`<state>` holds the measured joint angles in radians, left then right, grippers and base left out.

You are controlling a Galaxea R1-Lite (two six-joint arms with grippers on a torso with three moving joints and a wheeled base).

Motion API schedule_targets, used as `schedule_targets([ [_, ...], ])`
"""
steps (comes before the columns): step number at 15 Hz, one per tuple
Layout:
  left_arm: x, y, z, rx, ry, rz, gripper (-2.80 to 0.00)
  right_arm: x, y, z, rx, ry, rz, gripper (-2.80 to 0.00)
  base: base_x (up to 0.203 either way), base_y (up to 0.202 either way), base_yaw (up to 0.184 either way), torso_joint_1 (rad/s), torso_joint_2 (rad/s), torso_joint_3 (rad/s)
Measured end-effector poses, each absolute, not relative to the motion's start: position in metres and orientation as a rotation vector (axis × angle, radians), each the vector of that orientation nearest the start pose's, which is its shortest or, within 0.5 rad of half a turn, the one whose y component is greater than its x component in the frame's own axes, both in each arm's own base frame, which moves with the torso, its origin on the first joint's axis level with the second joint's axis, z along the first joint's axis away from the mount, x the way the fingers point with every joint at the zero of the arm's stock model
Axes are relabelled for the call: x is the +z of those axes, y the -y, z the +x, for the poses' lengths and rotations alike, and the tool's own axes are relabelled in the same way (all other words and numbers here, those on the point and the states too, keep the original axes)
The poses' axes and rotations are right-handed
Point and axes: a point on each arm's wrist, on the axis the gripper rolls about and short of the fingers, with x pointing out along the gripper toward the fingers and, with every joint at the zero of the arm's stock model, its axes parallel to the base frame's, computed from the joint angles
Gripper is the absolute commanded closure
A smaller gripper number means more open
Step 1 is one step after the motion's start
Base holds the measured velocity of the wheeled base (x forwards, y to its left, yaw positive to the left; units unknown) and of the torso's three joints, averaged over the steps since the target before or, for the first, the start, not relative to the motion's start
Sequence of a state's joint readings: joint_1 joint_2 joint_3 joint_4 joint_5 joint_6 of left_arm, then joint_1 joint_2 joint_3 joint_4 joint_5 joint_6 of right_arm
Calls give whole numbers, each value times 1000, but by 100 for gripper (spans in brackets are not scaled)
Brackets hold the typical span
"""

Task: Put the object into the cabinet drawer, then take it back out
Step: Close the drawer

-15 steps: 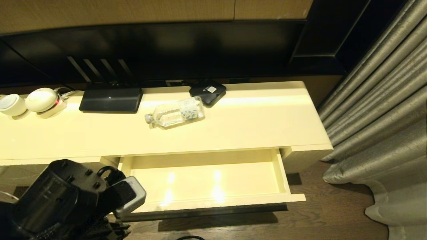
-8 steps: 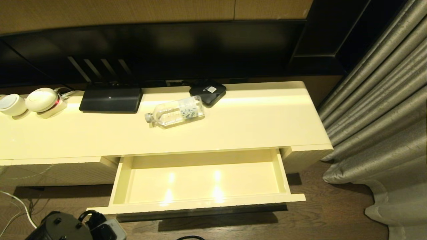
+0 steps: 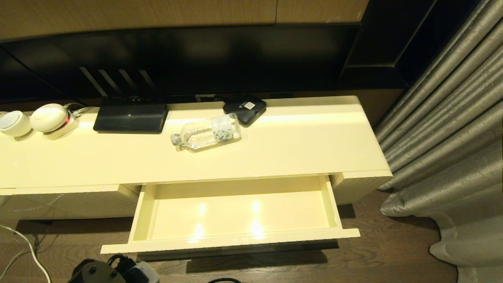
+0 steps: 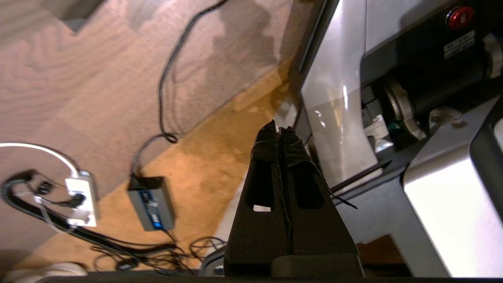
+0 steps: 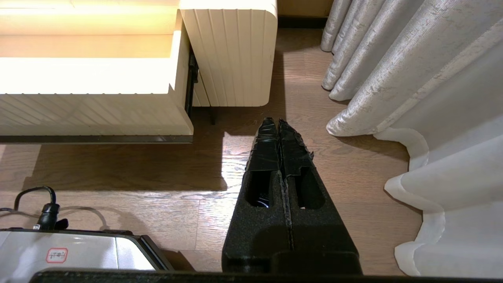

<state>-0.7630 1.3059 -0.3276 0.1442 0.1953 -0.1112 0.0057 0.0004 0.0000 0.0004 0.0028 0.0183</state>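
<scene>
- Water bottle on its side on the cream counter, cap toward the robot's left, base touching or just beside the black square box
- Cabinet drawer pulled out below the counter, nothing inside
- Left pincer clenched on nothing, low over the wooden floor beside the robot's base, cables and a power strip nearby
- Right pincer clenched and holding nothing, above the floor near the drawer's ribbed front and the curtain
</scene>
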Motion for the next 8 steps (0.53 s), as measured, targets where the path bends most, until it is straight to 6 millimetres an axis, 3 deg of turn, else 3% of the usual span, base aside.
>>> schedule_targets([
  [8, 62, 121, 133, -335, -1075, 289, 0, 75, 0, -23, 9, -1, 18, 0, 0, 0, 0, 0, 0, 0],
])
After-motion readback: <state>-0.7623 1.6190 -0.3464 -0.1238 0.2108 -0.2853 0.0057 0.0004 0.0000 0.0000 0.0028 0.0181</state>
